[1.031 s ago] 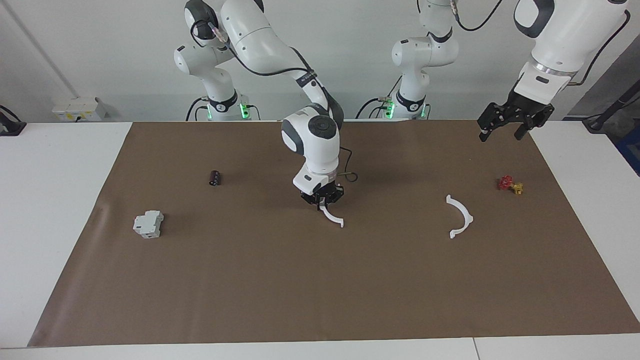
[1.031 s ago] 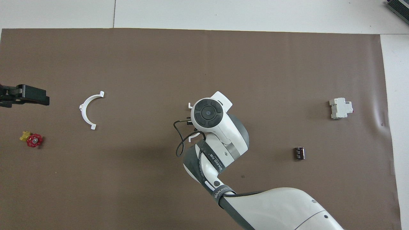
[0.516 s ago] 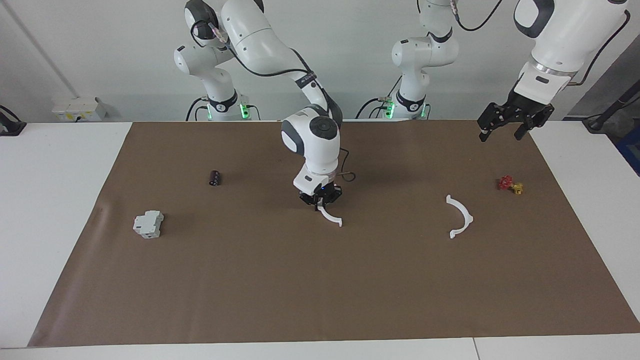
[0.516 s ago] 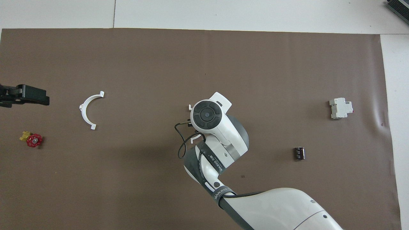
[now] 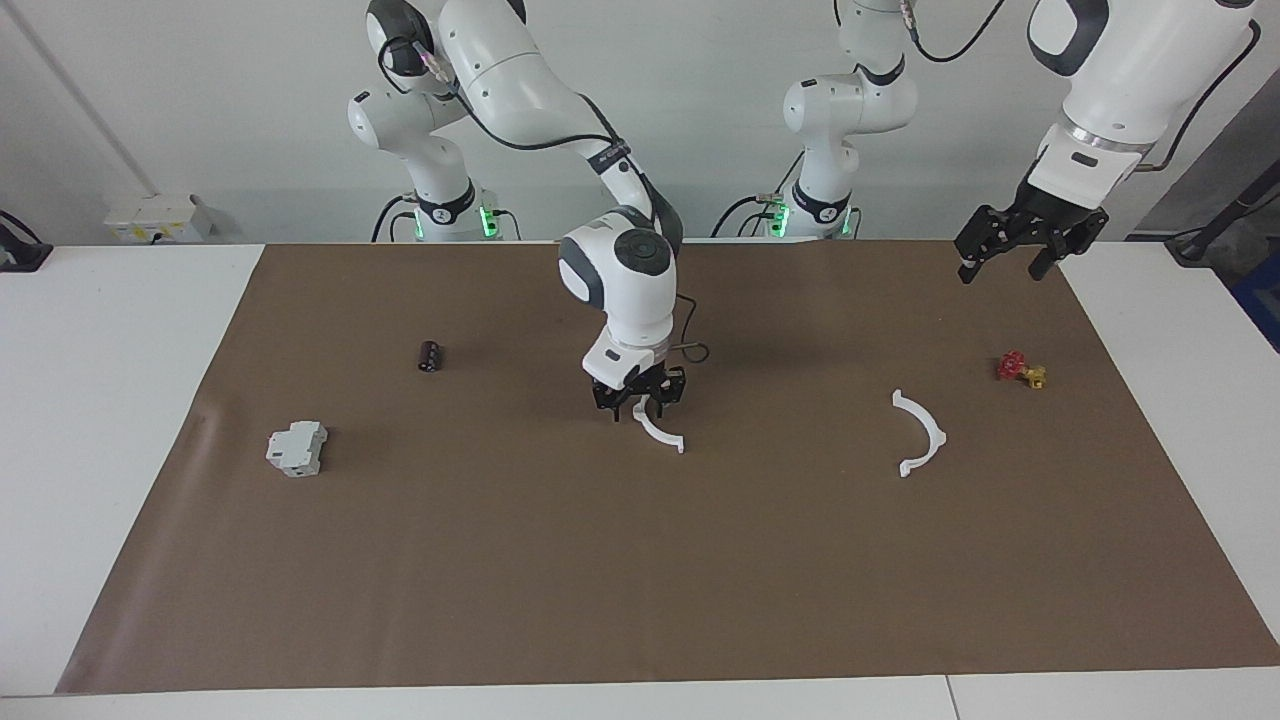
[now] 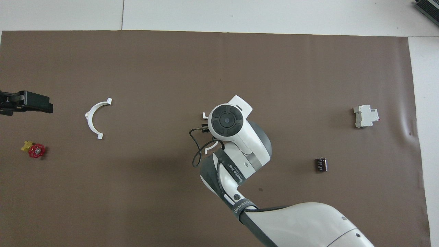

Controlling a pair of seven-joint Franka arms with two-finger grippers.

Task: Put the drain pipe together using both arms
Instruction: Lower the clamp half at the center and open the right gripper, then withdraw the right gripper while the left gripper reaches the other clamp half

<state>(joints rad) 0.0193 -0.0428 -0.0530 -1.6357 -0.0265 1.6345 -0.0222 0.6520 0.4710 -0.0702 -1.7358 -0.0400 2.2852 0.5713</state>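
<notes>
One white half-ring of the drain pipe (image 5: 660, 432) lies on the brown mat (image 5: 640, 580) at the middle. My right gripper (image 5: 638, 400) hangs just above the middle of its curve, open, with nothing held. In the overhead view the right arm's wrist covers most of this half-ring; only its tips (image 6: 210, 148) show. The other half-ring (image 5: 925, 435) lies toward the left arm's end and also shows in the overhead view (image 6: 92, 118). My left gripper (image 5: 1003, 268) is open and empty, raised over the mat's corner at that end, where it waits (image 6: 41, 104).
A red-and-yellow piece (image 5: 1020, 370) lies beside the second half-ring, nearer to the robots. A boxy light-grey block (image 5: 296, 448) and a small dark cylinder (image 5: 430, 356) lie toward the right arm's end.
My right gripper was shut on the middle half-ring's curve; now its fingers are spread and it has risen slightly. The half-ring stays on the mat. The left arm has not moved.
</notes>
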